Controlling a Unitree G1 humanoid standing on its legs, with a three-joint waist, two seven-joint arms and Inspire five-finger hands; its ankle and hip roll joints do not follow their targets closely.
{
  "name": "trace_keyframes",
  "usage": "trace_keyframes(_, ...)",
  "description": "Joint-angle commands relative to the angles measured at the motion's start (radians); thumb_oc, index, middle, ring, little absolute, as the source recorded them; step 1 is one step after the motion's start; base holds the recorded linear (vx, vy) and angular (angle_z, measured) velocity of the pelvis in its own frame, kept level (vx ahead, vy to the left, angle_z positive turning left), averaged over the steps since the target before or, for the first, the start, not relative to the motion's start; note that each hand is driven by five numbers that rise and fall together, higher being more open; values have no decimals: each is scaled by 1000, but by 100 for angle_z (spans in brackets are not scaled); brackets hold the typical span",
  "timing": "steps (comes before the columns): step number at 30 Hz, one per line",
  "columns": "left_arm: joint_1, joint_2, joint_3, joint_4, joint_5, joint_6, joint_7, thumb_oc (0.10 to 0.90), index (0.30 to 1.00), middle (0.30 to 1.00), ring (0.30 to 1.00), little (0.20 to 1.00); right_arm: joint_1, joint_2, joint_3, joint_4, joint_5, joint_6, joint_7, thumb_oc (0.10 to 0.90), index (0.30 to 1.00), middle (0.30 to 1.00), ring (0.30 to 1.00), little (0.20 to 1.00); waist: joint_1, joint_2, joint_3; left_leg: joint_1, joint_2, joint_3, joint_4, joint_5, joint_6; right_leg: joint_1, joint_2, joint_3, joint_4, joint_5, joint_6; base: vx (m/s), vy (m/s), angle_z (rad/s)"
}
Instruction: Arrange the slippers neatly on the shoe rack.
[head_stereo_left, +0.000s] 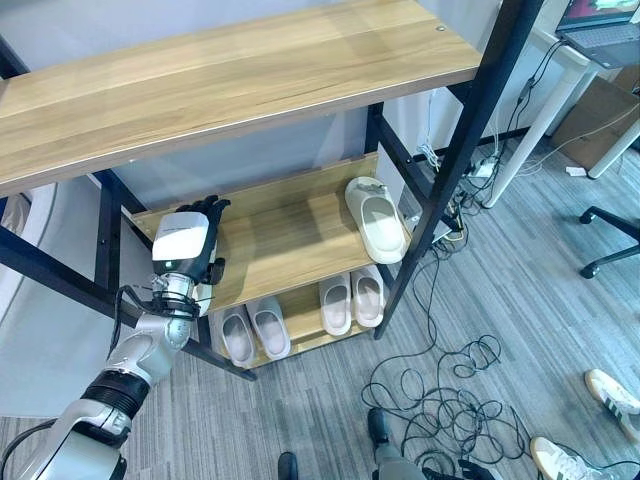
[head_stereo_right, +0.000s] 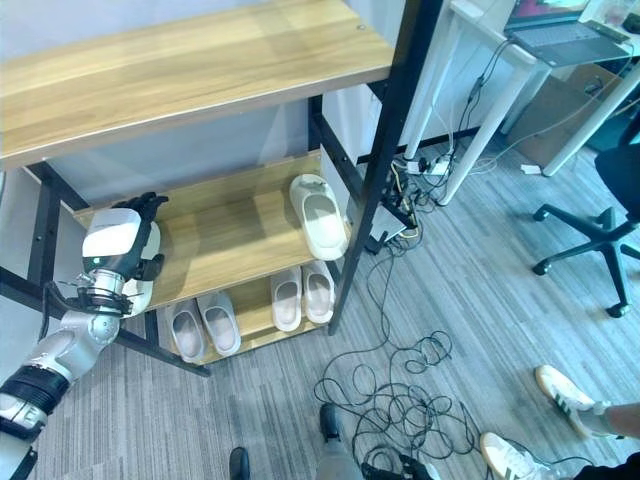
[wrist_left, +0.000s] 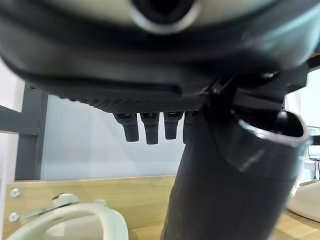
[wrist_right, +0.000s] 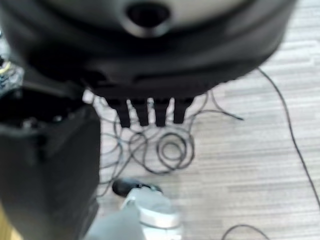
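The shoe rack has a wooden middle shelf. At its right end lies one cream slipper, toe toward the back. My left hand hovers over the shelf's left end, fingers straight and open. Under it lies a second cream slipper, mostly hidden by the hand in the eye views; whether the hand touches it I cannot tell. On the bottom shelf stand a grey pair and a white pair. My right hand hangs open over the carpet, holding nothing.
A broad wooden top shelf overhangs the middle one. Black rack posts frame the right side. Tangled cables cover the carpet. A person's white shoes are at lower right, with a chair base and a desk leg beyond.
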Motion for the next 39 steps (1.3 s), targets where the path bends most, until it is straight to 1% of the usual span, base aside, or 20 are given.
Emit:
trace_keyframes(1,-216,111,7,-18,77,11,82,800,900,900,900,900,-20,-54,20,-20,-16,-25,-23,800,900,900,900,900,7,10,12,-12,-9,-18,11,-132,37,106,-47,-26,12,-236,105,0,0,0)
trace_keyframes(2,-217,111,6,-17,77,11,82,800,900,900,900,900,-20,-53,19,-20,-17,-25,-23,800,900,900,900,900,7,10,12,-12,-9,-18,11,-132,37,106,-47,-27,12,-236,105,0,0,0)
trace_keyframes(6,-260,131,-57,11,157,36,81,800,900,900,900,900,-25,-55,23,-15,-15,-29,-33,800,900,900,900,900,10,10,11,-15,-12,-20,9,-130,37,105,-49,-35,12,-233,106,0,0,0)
trace_keyframes(10,-240,137,-46,1,178,46,82,800,900,900,900,900,-22,-56,19,-14,-16,-29,-37,800,900,900,900,900,14,12,11,-17,-14,-22,9,-130,38,103,-51,-36,12,-232,106,0,0,0)
trace_keyframes(11,-190,129,-24,-23,222,57,91,800,900,900,900,900,-36,-56,26,-38,-21,-41,-37,800,900,900,900,900,27,14,9,-20,-16,-29,9,-129,39,104,-51,-42,12,-235,103,0,0,0)
trace_keyframes(12,-187,128,-22,-24,224,57,91,800,900,900,900,900,-35,-56,27,-39,-21,-41,-37,800,900,900,900,900,26,14,8,-20,-16,-30,9,-129,39,104,-51,-42,12,-236,103,0,0,0)
trace_keyframes(14,-182,95,-11,-13,232,85,102,800,900,900,900,900,-38,-51,36,-37,-35,-38,-38,800,900,900,900,900,25,16,5,-23,-18,-30,9,-130,38,103,-53,-44,12,-236,103,4,1,4)
trace_keyframes(15,-200,79,-13,31,226,98,110,800,900,900,900,900,-41,-57,43,-35,-49,-36,-45,800,900,900,900,900,19,16,6,-26,-18,-28,10,-128,38,99,-53,-41,12,-236,102,-7,1,4)
trace_keyframes(18,-215,87,-5,70,202,112,123,800,900,900,900,900,-44,-67,42,-38,-58,-34,-50,800,900,900,900,900,17,18,9,-32,-18,-26,10,-128,39,91,-53,-38,12,-233,102,-7,-1,-1)
trace_keyframes(20,-213,99,25,70,176,121,144,800,900,900,900,900,-42,-67,45,-48,-63,-36,-55,800,900,900,900,900,15,21,15,-39,-18,-26,11,-128,40,81,-54,-32,12,-230,101,-15,-1,-2)
trace_keyframes(27,-212,115,55,91,138,128,164,800,900,900,900,900,-47,-65,61,-43,-59,-34,-53,800,900,900,900,900,10,26,24,-57,-18,-22,14,-126,43,61,-55,-26,12,-225,100,0,0,0)
trace_keyframes(32,-240,117,35,121,127,126,161,800,900,900,900,900,-59,-68,71,-39,-57,-35,-55,800,900,900,900,900,8,28,31,-66,-19,-21,16,-124,44,51,-55,-25,14,-222,98,0,0,0)
trace_keyframes(33,-256,132,26,133,119,122,160,800,900,900,900,900,-62,-71,73,-37,-55,-36,-56,800,900,900,900,900,6,28,37,-74,-20,-19,16,-121,44,43,-55,-23,14,-219,99,0,0,0)
trace_keyframes(39,-290,153,10,156,111,127,160,800,900,900,900,900,-64,-70,72,-34,-45,-39,-57,800,900,900,900,900,6,24,43,-96,-18,-21,17,-113,43,23,-55,-24,14,-212,99,0,0,0)
